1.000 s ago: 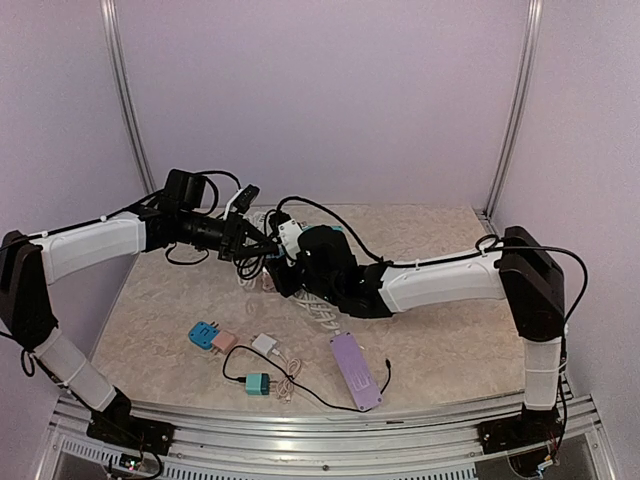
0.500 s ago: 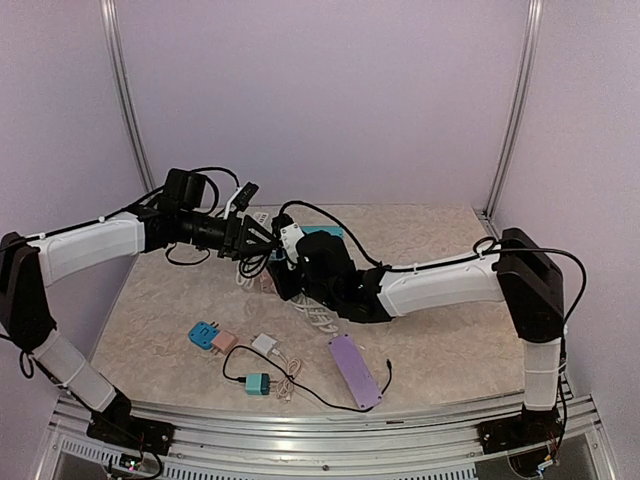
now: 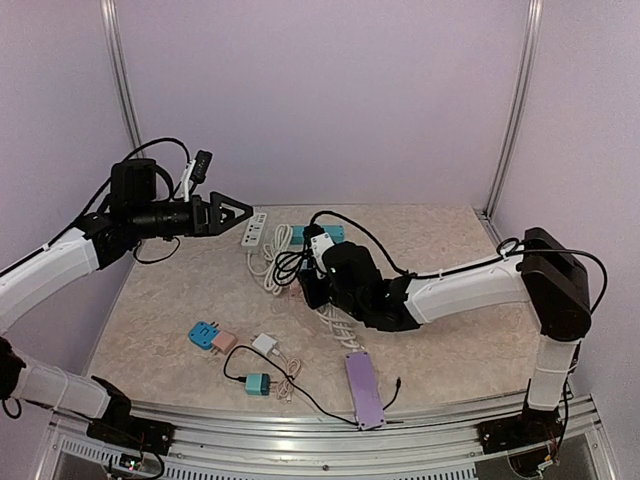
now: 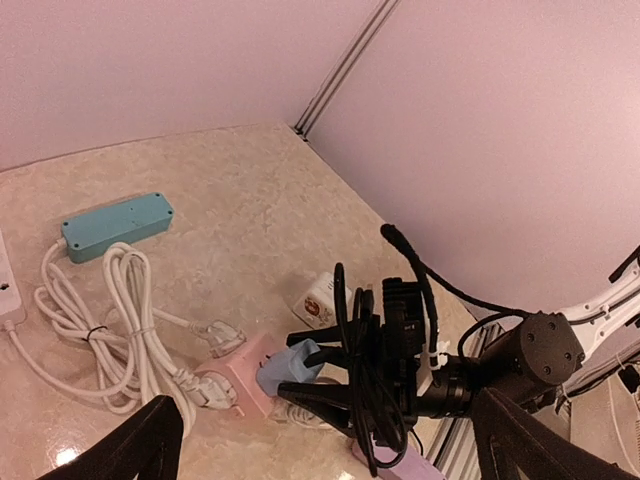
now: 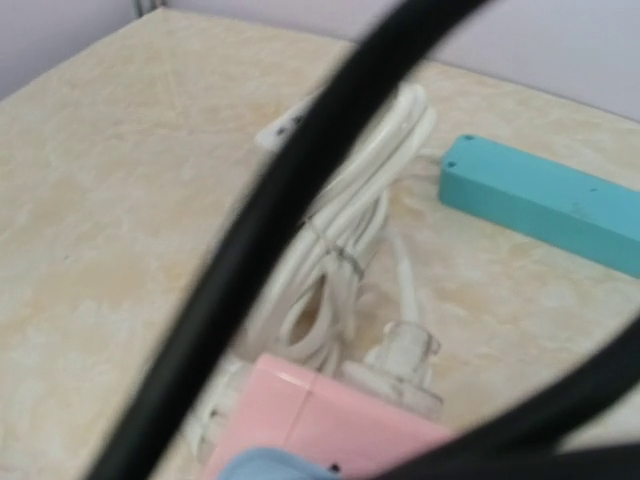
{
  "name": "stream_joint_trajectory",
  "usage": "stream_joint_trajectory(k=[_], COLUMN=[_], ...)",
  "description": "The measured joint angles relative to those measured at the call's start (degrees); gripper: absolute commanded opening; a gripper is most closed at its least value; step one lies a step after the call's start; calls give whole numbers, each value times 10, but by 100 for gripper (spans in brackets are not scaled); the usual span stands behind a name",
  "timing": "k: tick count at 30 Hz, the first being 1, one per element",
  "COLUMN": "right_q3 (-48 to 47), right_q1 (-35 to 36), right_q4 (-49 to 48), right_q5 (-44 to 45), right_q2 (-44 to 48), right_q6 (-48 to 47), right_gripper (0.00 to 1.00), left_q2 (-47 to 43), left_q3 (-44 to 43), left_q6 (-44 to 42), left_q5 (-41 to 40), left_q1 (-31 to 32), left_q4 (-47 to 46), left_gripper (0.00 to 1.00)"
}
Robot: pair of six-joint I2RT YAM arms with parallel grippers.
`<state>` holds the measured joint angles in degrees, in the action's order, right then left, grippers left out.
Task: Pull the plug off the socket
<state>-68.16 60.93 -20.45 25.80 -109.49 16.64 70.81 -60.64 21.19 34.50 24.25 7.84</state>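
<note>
Purple walls stand around your beige table (image 3: pixel 450 250). Your left claw (image 3: pixel 232 213) is up in the air over the far left part of the table. It is wide open and holds nothing. In the left wrist view you can see its two fingers (image 4: pixel 140 450) far apart at the bottom.

Your right claw (image 4: pixel 285 367) is up in the air, over the middle of the table. The pink socket (image 4: pixel 248 372) hangs in the air there. The blue plug (image 4: pixel 297 360) sticks in the end of it that faces your right arm. The right claw's black fingers sit one on each side of the blue plug and look pressed on it, so it is gripping the blue plug. A white plug (image 4: pixel 205 392) touches the other end of the pink socket.

A bundle of white cord (image 4: pixel 90 310) lies just to the far left of the socket. A teal power strip (image 4: pixel 115 222) lies at the far side, and a white power strip (image 3: pixel 255 230) is to its left.

At the near edge lies a purple power strip (image 3: pixel 362 388). On the near left are a blue adapter (image 3: pixel 204 334), a pink adapter (image 3: pixel 226 342) and a teal plug (image 3: pixel 258 383) on a black cord.

A thick black cable (image 5: pixel 300 200), all blurry, crosses the right wrist view and hides a lot.
</note>
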Motion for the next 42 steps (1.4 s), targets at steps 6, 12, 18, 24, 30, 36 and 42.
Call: stream_joint_trajectory(k=[6, 12, 18, 24, 30, 36, 42], right_q3=[51, 81, 86, 89, 89, 89, 89], right_q1=[-15, -16, -16, -16, -16, -16, -16], right_q4=[-18, -33, -35, -35, -35, -34, -34], right_q5=[-14, -25, -37, -41, -42, -42, -44], right_q2=[69, 114, 122, 122, 122, 122, 122], right_q6=[16, 33, 40, 41, 41, 41, 44], right_gripper=[0, 0, 0, 0, 0, 0, 0], left_q2=[-21, 40, 96, 148, 195, 216, 235], left_q3=[9, 9, 10, 10, 10, 10, 10], left_q6=[19, 62, 101, 134, 160, 181, 204], left_q5=[-20, 12, 48, 85, 109, 118, 121], left_q1=[-10, -9, 7, 28, 54, 62, 77], left_q4=[-27, -41, -47, -61, -62, -78, -99], left_gripper=[97, 90, 90, 94, 95, 89, 87])
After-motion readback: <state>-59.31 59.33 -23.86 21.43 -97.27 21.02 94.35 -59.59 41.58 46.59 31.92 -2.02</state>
